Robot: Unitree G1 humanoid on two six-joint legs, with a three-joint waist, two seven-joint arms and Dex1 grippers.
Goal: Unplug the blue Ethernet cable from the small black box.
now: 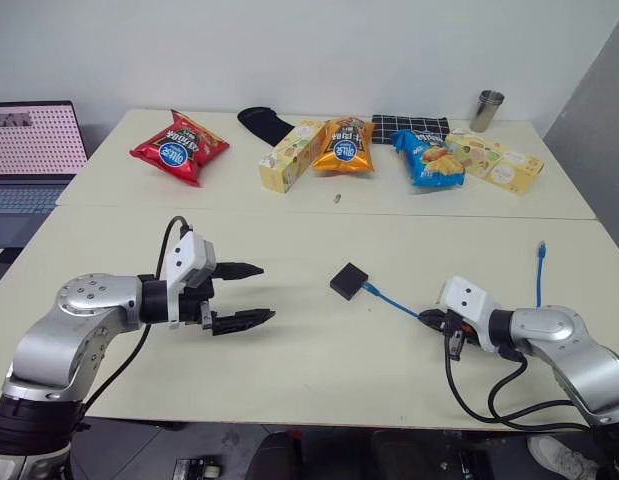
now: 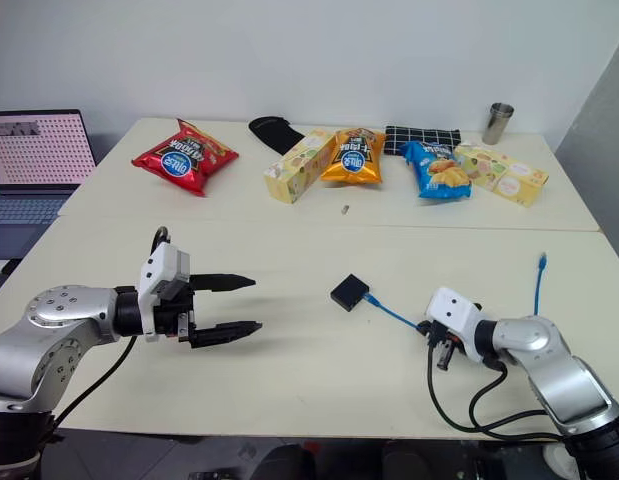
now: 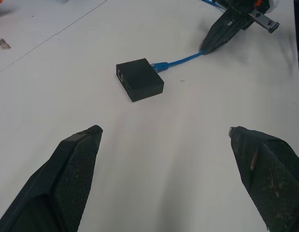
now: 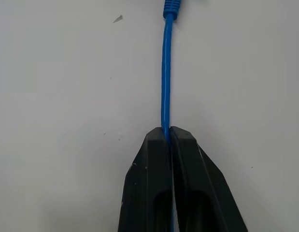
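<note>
Cream-coloured tabletops (image 1: 289, 330) are filling most of the head views, with a white wall behind and a laptop (image 1: 31, 150) sitting at the upper left edge. Along the back of the far table, a red snack bag (image 1: 179, 148), a black cloth item (image 1: 265, 124), a yellow box (image 1: 291, 156), an orange snack bag (image 1: 345, 146), a black checkered pouch (image 1: 409, 127), a blue snack bag (image 1: 427, 158), another yellow box (image 1: 495, 160) and a metal cup (image 1: 488, 110) are lying in a loose row.

Near the middle of the frame, slightly right of centre, the small black box (image 1: 349, 281) is lying flat on the near table. The blue Ethernet cable (image 1: 393, 300) is still sitting plugged into the box's right edge and running toward the lower right, where the right gripper (image 1: 436, 322) is pinching it; in the right wrist view the two black fingers (image 4: 154, 183) are pressing together with the blue cord clamped between them. Past the gripper, the cable's other end is lying near the right edge of the frame, its free plug pointing toward the back.

At the left of the frame the left gripper (image 1: 251, 294) is hovering above the table, well apart from the box, its fingers (image 3: 72, 169) standing wide apart and holding nothing.
</note>
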